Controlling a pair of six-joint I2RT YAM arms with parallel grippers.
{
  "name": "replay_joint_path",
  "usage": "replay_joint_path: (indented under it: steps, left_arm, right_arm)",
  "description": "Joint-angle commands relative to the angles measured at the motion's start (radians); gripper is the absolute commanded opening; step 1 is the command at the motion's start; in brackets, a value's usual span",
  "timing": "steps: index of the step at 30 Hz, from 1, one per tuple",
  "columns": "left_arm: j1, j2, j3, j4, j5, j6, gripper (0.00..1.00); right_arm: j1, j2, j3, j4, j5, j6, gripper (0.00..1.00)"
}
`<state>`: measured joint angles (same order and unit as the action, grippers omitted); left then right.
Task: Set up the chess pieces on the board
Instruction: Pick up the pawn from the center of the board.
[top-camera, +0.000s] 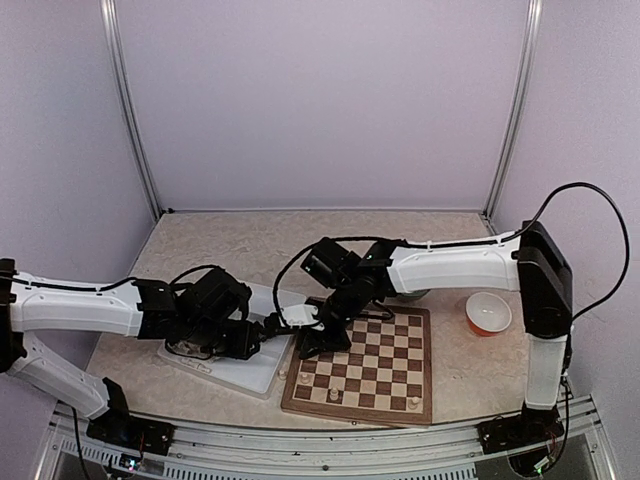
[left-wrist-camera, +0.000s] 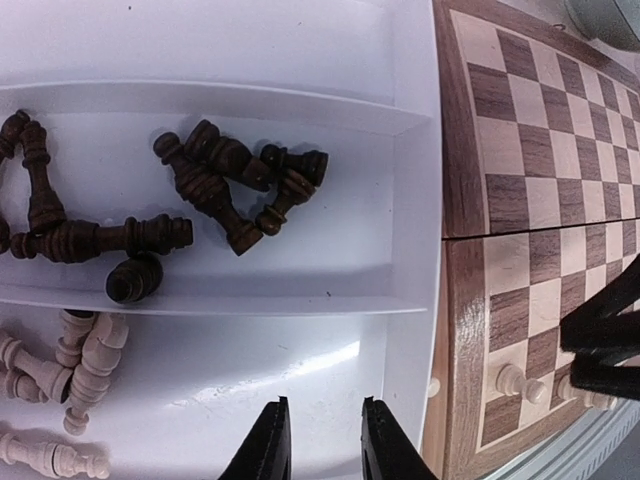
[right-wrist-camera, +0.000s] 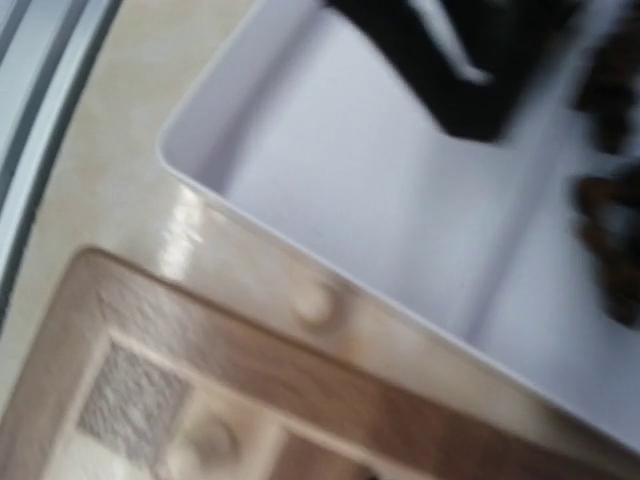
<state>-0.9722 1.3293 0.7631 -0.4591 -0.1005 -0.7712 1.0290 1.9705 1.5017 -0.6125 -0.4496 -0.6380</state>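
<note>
1. Hovering over the white tray (left-wrist-camera: 415, 200), the left gripper (left-wrist-camera: 320, 445) shows at the bottom edge of its wrist view. Its two black fingers stand a narrow gap apart, with only bare tray floor between them.
2. Dark pieces (left-wrist-camera: 215, 180) lie toppled in a heap in the tray's middle compartment, in the upper left of that view. Cream pieces (left-wrist-camera: 85, 360) lie on their sides in the compartment below, at the lower left.
3. The board (top-camera: 400, 350) lies flat on the table (top-camera: 220, 240), in the lower centre of the top view, just right of the tray (the two nearly meet along one side).
4. The right gripper (top-camera: 320, 342) reaches in from the right of the top view and sits over the board's upper left corner, near the left gripper. In the left wrist view its dark fingers enter from the right edge, low over the squares. Whether they are spread or pinching something I cannot tell, and its own wrist view is too blurred to help.
5. A few standing cream pieces (left-wrist-camera: 512, 380) are upright on the board just beside those fingers, at the lower right of the left wrist view.
6. An orange bowl (top-camera: 488, 313) sits on the table right of the board, apart from it.
</note>
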Motion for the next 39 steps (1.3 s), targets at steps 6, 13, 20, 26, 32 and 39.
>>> replay_joint_path:
  steps: [6,13,20,26,32,39]
  left_arm:
    - [0.07,-0.09,-0.093,0.079,-0.038,-0.094,0.41]
    - [0.124,-0.224,-0.159,0.081,-0.046,-0.108,0.46]
    - [0.134,-0.267,-0.177,0.068,-0.05,-0.104,0.47]
    - [0.137,-0.268,-0.173,0.072,-0.055,-0.098,0.47]
    - [0.136,-0.263,-0.162,0.07,-0.056,-0.095,0.47]
    - [0.136,-0.266,-0.14,0.056,-0.064,-0.087,0.47]
  right_arm:
    - [0.065,0.181,0.164,-0.132,0.012,0.059,0.19]
    - [0.093,0.291,0.312,-0.205,0.04,0.078,0.28]
    - [0.116,0.337,0.358,-0.238,0.053,0.077,0.31]
    - [0.127,0.353,0.367,-0.235,0.084,0.09,0.28]
    - [0.129,0.369,0.397,-0.233,0.126,0.116,0.2]
    - [0.138,0.408,0.444,-0.283,0.15,0.115,0.18]
